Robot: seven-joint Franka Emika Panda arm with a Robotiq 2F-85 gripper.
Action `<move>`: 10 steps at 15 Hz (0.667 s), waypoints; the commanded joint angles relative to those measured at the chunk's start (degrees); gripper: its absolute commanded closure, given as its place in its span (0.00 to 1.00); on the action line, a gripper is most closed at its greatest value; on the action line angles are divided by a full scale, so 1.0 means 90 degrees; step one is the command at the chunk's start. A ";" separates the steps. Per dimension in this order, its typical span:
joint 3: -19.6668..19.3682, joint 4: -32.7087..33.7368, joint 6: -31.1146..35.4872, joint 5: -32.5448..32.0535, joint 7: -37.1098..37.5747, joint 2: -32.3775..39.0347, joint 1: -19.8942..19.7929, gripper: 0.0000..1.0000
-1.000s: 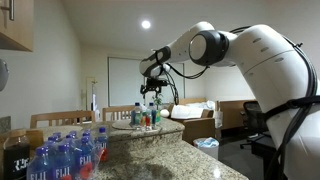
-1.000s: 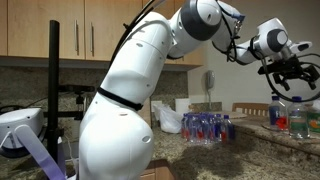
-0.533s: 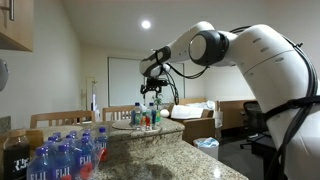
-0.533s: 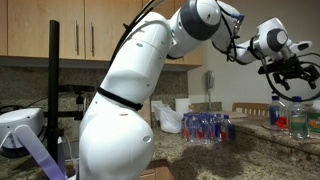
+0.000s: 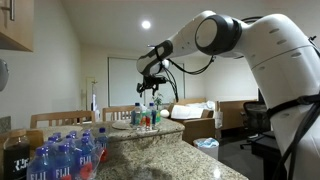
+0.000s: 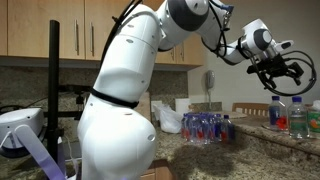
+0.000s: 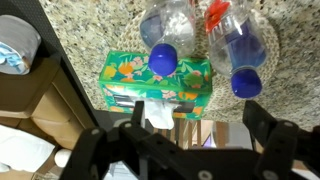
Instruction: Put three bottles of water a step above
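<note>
Wrist view looks down past the gripper point(image 7: 180, 140), its two dark fingers point(image 7: 92, 150) spread wide with nothing between them; under that gap a green tissue box point(image 7: 150, 82) sits on the speckled granite ledge point(image 7: 100, 25); a first water bottle point(image 7: 163, 58) stands touching or just beside the box's far edge, its blue cap turned up at the lens, long axis running straight toward the camera, close to the midline between the fingers; a second water bottle point(image 7: 242, 50), blue-labelled and blue-capped, stands just beside the box's right end, nearer the right-hand finger, its cap too pointing up at the claw; a red flower shows on the second bottle's label; whether the bottles touch one another cannot be told; in both exterior views the gripper point(image 5: 152, 88) point(image 6: 287, 80) hangs in the air directly over the bottle group point(image 5: 150, 116) point(image 6: 278, 112), clear of the caps, and the bottles there stand upright, long axes vertical; a larger batch of blue-capped bottles point(image 5: 60, 155) point(image 6: 207, 127) stands on the lower countertop point(image 5: 180, 160) point(image 6: 250, 150), well apart from the tissue box.
</note>
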 commanded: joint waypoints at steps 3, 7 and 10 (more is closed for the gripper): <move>0.0300 -0.1823 0.0853 -0.0689 -0.0266 -0.1230 0.0218 0.00; 0.0658 -0.2710 0.1327 -0.1030 -0.0107 -0.1638 0.0470 0.00; 0.0783 -0.2442 0.1210 -0.0843 -0.0071 -0.1393 0.0456 0.00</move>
